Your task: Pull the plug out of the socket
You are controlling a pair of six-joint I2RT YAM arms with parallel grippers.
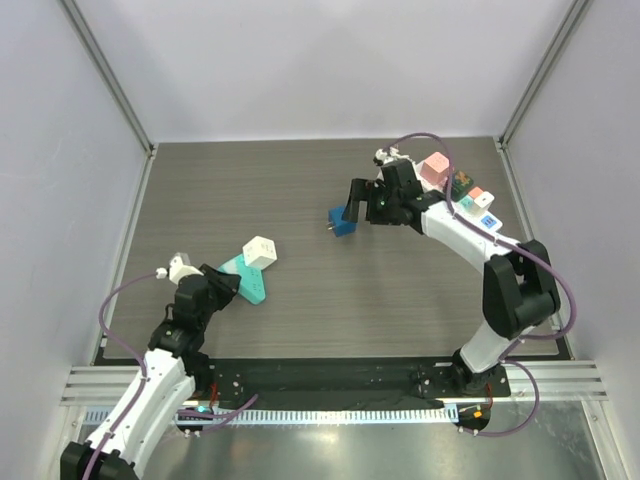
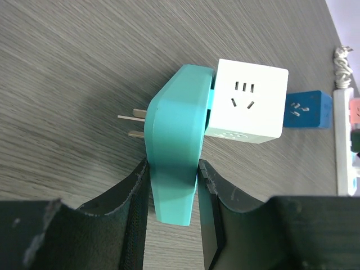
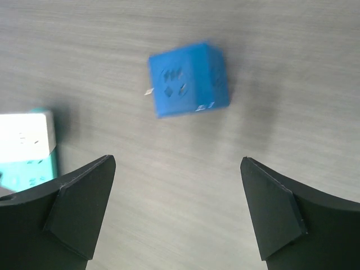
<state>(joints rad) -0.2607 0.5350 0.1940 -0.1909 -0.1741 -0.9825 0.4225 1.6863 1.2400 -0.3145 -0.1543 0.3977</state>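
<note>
Top view: the left gripper (image 1: 222,283) is clamped on the teal adapter (image 1: 248,280) at the near left of the desk (image 1: 300,340), with the white cube socket (image 1: 260,250) seated on the adapter's far side. The blue plug cube (image 1: 343,222) lies alone mid-desk, well apart from the adapter, with the right gripper (image 1: 352,207) just above it. Judged from this, the separation is done and the step in hand is the next grasp. Left wrist view: both fingers (image 2: 135,197) press the adapter's flanks, and its three prongs (image 2: 132,125) point left, clear of everything. Hold this clamp firm so that the adapter does not skid. Right wrist view: the jaws stand wide apart and hold nothing, and the blue plug cube rests on the desk beyond them, untouched. Keep the jaws wide on the approach, so no pad clips the cube. Containers: no bin or tray is visible. The only holders are sockets — the adapter carries the white cube, and the power strip (image 1: 470,195) at the far right carries several coloured blocks, whose seating is too small to tell.
</note>
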